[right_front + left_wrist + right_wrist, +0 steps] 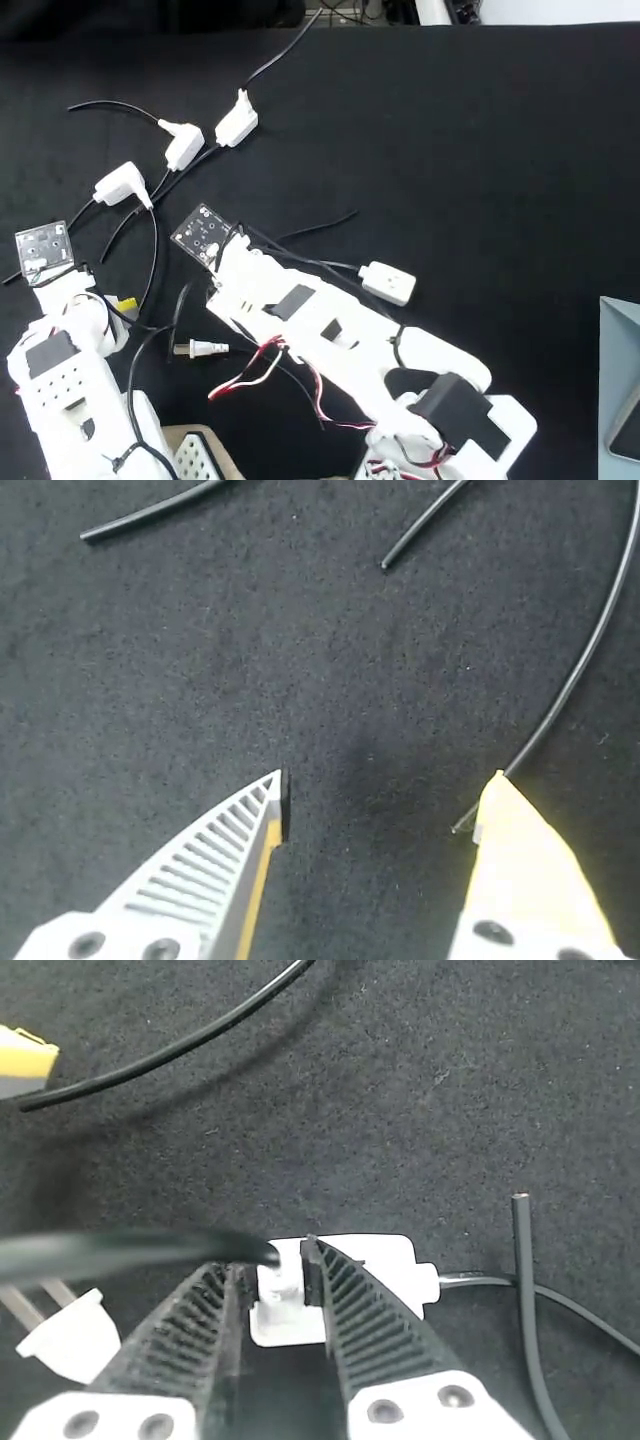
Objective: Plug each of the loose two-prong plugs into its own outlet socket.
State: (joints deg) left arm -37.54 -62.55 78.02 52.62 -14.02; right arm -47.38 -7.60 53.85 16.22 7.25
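Two-prong plug is seen loose just beside the right gripper, whose jaws are clamped on a white connector at its edge, the left gripper being held agape nearby; the connector could be twisted free by drag from its black cable.

You're working over a black cloth, matt and fuzzy, with a fine rough nap. The cables have a smooth black sheath with a slight sheen. The left gripper has one finger of ribbed white plastic and one of smooth yellow plastic. The right gripper has ribbed, matt black plastic fingers. The white connector pinched between them is smooth, faintly glossy plastic, as is the loose plug, whose prongs look like dull bare metal.
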